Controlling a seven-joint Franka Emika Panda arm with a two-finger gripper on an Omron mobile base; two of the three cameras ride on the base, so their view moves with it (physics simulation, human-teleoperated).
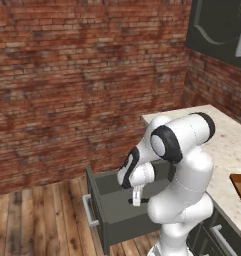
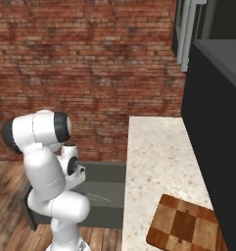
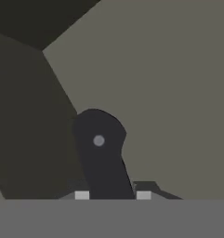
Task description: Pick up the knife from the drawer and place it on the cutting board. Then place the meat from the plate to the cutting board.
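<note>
Black at the handle, the knife [image 3: 102, 153] lies on the floor of the open grey-green drawer [image 1: 109, 210], and our pincer [image 3: 112, 195] is clenched on that handle, one tip at each side. We see its silver blade [image 2: 97, 197] pointing toward the speckled worktop [image 2: 156, 162], where the checkered cutting board [image 2: 185, 225] rests.

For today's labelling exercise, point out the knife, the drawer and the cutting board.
knife [image 3: 100, 153]: hand view, on its black handle.
drawer [image 1: 118, 210]: left base view, on its inner floor.
cutting board [image 2: 184, 225]: right base view, on its checkered top.
</note>
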